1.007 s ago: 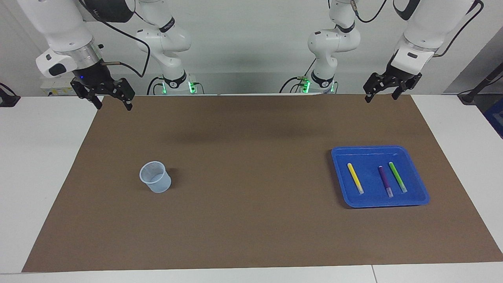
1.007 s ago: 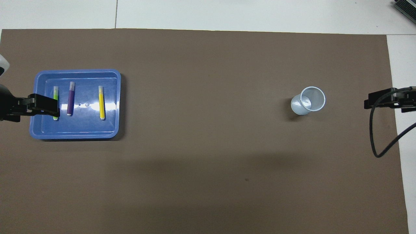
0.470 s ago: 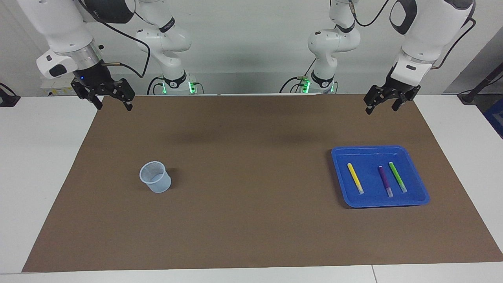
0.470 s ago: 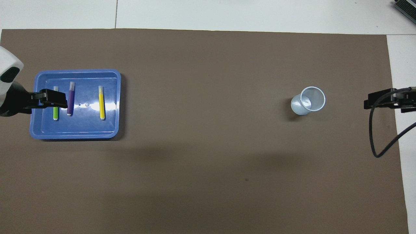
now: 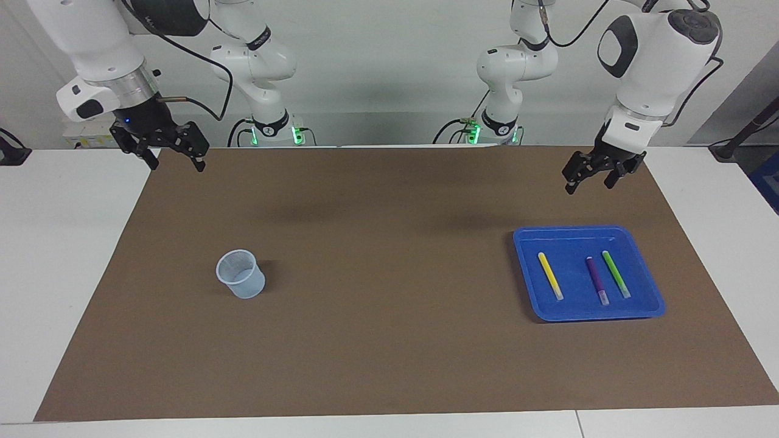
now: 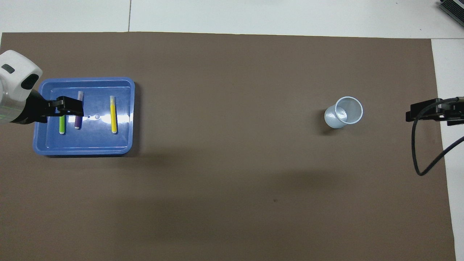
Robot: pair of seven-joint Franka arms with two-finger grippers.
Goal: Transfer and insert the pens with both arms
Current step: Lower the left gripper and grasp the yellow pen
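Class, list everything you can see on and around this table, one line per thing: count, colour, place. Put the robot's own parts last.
yellow pen: one, yellow, in the tray, on the side toward the cup.
purple pen: one, purple, in the tray, between the other two.
green pen: one, bright green, in the tray, beside the purple one.
tray: one, blue, on the mat toward the left arm's end.
cup: one, pale translucent, upright on the mat toward the right arm's end.
mat: one, brown, covering the white table.
left gripper: one, black, open, raised above the tray.
right gripper: one, black, open, waiting over the mat's edge.
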